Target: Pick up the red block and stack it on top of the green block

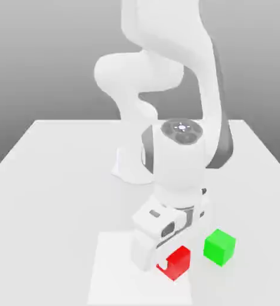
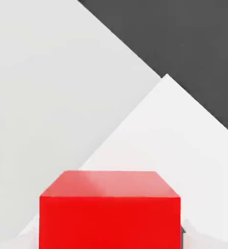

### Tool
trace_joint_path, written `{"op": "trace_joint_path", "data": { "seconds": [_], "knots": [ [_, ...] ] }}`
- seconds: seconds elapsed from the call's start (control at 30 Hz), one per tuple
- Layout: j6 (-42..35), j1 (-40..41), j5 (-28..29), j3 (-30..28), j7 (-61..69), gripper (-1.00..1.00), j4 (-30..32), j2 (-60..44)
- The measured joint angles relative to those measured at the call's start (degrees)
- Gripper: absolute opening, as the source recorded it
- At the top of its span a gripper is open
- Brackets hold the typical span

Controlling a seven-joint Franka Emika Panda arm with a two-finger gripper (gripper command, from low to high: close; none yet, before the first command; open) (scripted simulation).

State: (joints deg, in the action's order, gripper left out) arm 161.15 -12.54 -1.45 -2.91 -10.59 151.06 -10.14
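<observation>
Red block (image 1: pixel 177 263): between the fingertips of the end effector (image 1: pixel 175 260), which is grasping it, one finger to either side in the hand view (image 2: pixel 110 221). Whether it is clear of the surface below: cannot tell. Green block (image 1: pixel 219 247): near the end effector, toward the exterior view's right, apart from the red block. White square (image 1: pixel 115 281): below the end effector, extending toward the exterior view's left. Table (image 1: pixel 52 203): beneath and around the end effector.
</observation>
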Motion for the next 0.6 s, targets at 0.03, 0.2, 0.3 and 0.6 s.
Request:
{"op": "trace_joint_path", "data": {
  "seconds": [0.03, 0.2, 0.3, 0.6],
  "knots": [
    [-1.72, -0.03, 0.31, -0.1, -0.24, -1.0, 0.31, 2.02],
    [-6.56, -6.5, -0.05, 3.68, -3.94, -1.0, 2.42, 8.9],
    [-8.68, -11.03, 0.59, 5.8, -7.46, -1.0, 3.78, 12.44],
    [1.84, -11.69, 2.58, 5.11, -9.9, 1.0, 3.72, 1.87]
  ]
}}
